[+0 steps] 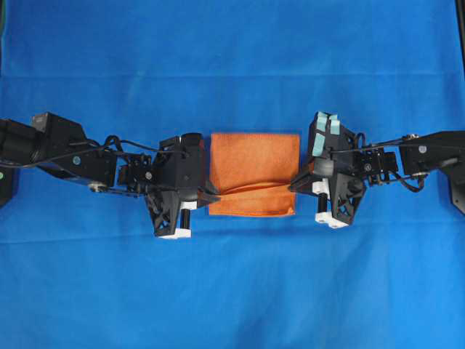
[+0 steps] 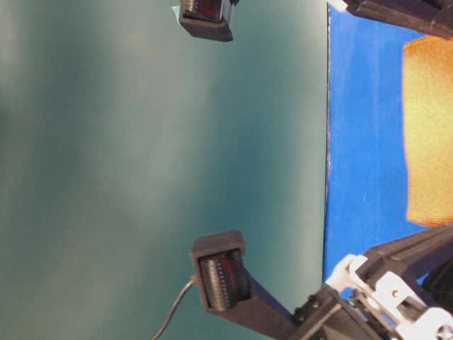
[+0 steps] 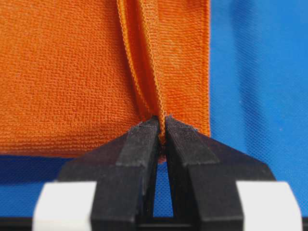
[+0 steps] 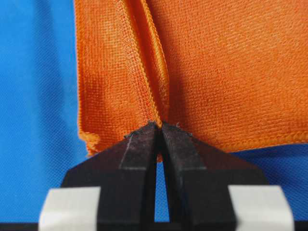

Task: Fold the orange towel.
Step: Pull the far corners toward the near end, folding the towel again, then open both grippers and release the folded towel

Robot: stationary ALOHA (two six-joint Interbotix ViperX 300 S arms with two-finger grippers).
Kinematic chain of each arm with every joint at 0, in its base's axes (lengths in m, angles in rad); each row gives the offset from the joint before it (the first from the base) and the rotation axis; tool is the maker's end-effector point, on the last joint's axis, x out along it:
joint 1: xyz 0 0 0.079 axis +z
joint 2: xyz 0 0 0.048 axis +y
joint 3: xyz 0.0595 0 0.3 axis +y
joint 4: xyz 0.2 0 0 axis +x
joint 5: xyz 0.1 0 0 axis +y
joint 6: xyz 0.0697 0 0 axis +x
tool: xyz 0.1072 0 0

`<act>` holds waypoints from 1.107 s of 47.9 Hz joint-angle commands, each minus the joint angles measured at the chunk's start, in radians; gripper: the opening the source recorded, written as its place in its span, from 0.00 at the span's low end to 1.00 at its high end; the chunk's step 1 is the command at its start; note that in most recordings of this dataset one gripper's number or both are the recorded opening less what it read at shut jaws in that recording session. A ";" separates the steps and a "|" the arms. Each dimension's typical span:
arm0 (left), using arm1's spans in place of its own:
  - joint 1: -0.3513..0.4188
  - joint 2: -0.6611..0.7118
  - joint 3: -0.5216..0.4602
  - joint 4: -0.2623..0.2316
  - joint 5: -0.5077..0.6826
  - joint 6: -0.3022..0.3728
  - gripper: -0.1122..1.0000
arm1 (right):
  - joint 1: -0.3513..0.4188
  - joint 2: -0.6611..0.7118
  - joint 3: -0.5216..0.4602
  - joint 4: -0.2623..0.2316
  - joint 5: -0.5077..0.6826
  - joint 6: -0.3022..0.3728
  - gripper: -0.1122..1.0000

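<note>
You've got the orange towel (image 1: 253, 173) mid-bench on the blue cloth (image 1: 232, 291), stretched between both tools: left gripper (image 3: 161, 126) and right gripper (image 4: 159, 129) each pinch a raised fold at its side edges.

surface: blue cloth (image 1: 232, 65) spread flat over the whole work area, fine woven texture, faint crease lines running across it | backdrop: plain grey-green wall (image 2: 106, 156) beyond the cloth's edge in the table-level view | table edge: thin dark line (image 2: 327, 142) between the cloth and the wall
</note>
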 commanded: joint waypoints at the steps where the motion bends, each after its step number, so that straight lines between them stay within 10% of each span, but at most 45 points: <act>1: -0.006 -0.011 -0.003 -0.002 -0.029 -0.002 0.12 | 0.003 -0.009 -0.011 0.008 -0.005 -0.002 0.13; 17: -0.002 -0.011 -0.003 -0.002 -0.066 0.000 0.13 | 0.005 -0.006 -0.021 0.028 -0.008 -0.002 0.15; 28: 0.000 -0.037 0.000 -0.002 -0.041 0.015 0.60 | 0.020 -0.015 -0.048 0.028 0.015 -0.003 0.69; 33: 0.008 -0.086 0.003 0.000 0.012 0.020 0.74 | 0.021 -0.063 -0.057 0.026 0.075 -0.005 0.64; 53: 0.018 -0.439 0.101 0.003 0.189 0.023 0.69 | 0.020 -0.434 -0.026 -0.023 0.256 -0.021 0.64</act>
